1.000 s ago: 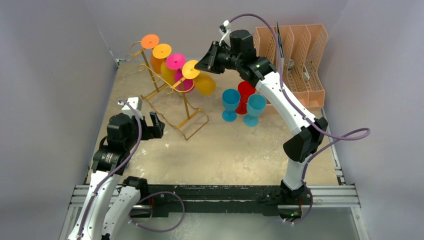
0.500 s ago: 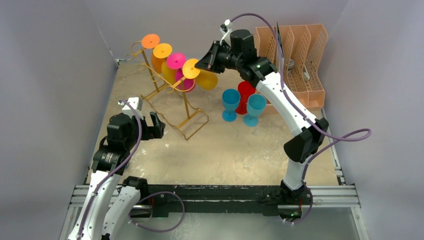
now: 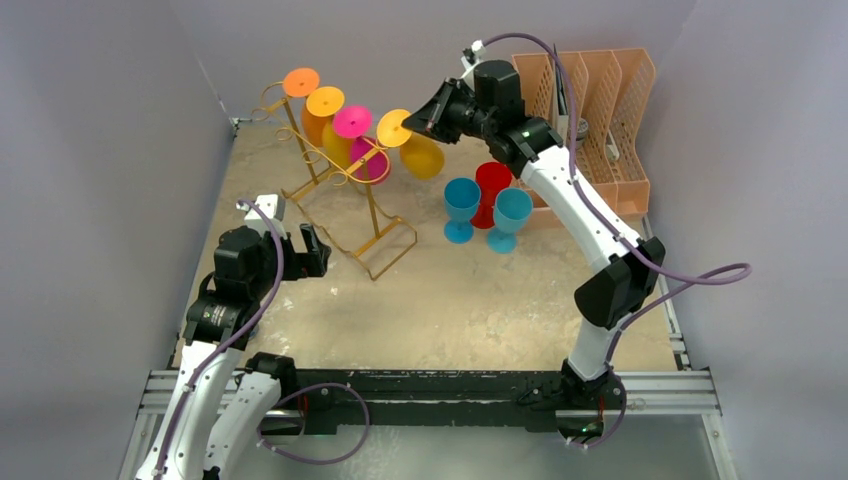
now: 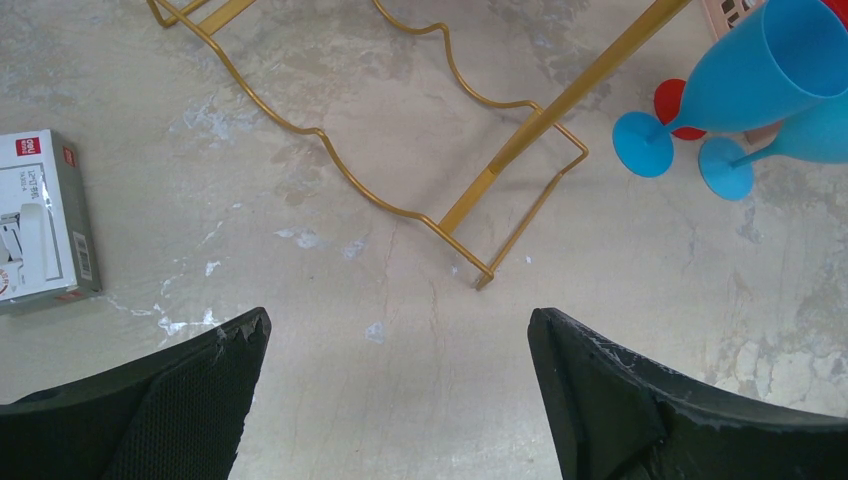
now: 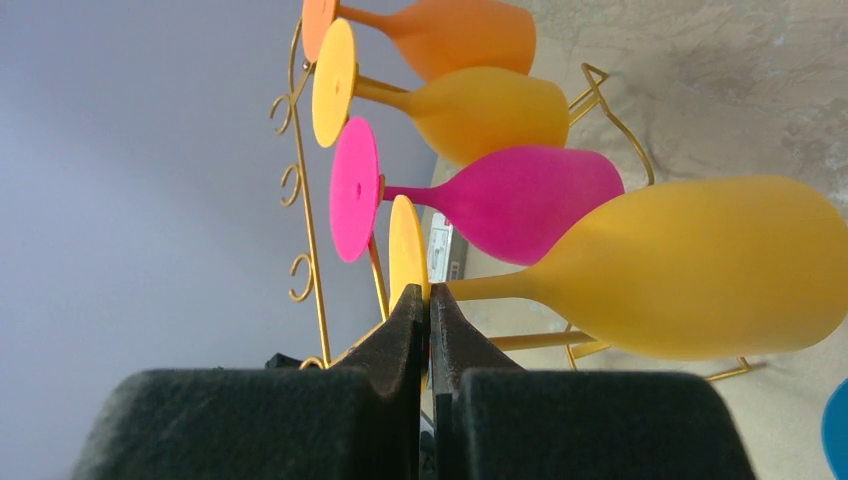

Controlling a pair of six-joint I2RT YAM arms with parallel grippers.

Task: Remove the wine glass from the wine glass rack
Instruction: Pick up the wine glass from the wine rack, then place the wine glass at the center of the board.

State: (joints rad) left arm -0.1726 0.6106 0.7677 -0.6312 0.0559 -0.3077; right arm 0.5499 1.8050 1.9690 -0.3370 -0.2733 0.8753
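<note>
The table carries the wine glass rack at upper left of the top view. Three glasses are hung on its rails bowl-down by their feet, so each can only be slid out along a rail. The yellow wine glass is held just right of the rail's end, seemingly free of it, with the bowl tilted low. Its foot is pinched edge-on by the right gripper, whose fingers are pressed together on the disc. The left gripper is seen spread and empty, well above the table near the rack's base.

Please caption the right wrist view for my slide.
Right pincer shut on the foot of the yellow wine glass, beside the gold wine glass rack.
</note>
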